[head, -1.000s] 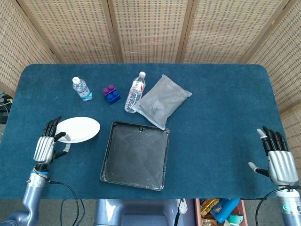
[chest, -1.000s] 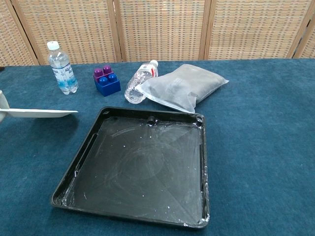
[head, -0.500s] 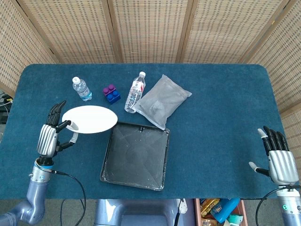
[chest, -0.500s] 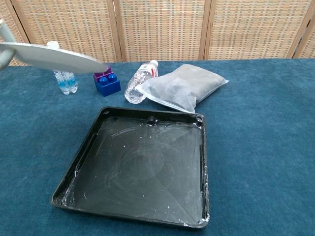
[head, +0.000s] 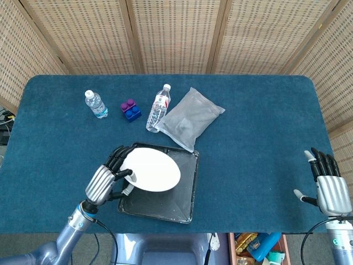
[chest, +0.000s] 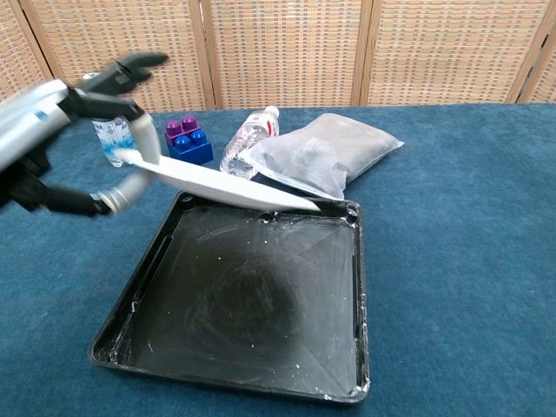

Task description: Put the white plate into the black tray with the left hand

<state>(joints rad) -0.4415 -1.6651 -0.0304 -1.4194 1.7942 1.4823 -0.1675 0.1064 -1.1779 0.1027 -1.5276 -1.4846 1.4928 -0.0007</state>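
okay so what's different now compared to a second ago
The left hand, gripping the white plate throughout, lifted it off the table at the left and carried it rightward; it now hangs tilted above the black tray. The right hand, bottles, blocks and grey bag stayed put.

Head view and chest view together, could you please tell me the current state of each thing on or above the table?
white plate: tilted, held above the tray
black tray: flat, nothing lying in it
left hand: holds the plate's edge
right hand: holds nothing, fingers apart
standing bottle: upright, capped
lying bottle: on its side
grey pouch: lying flat
toy bricks: stacked
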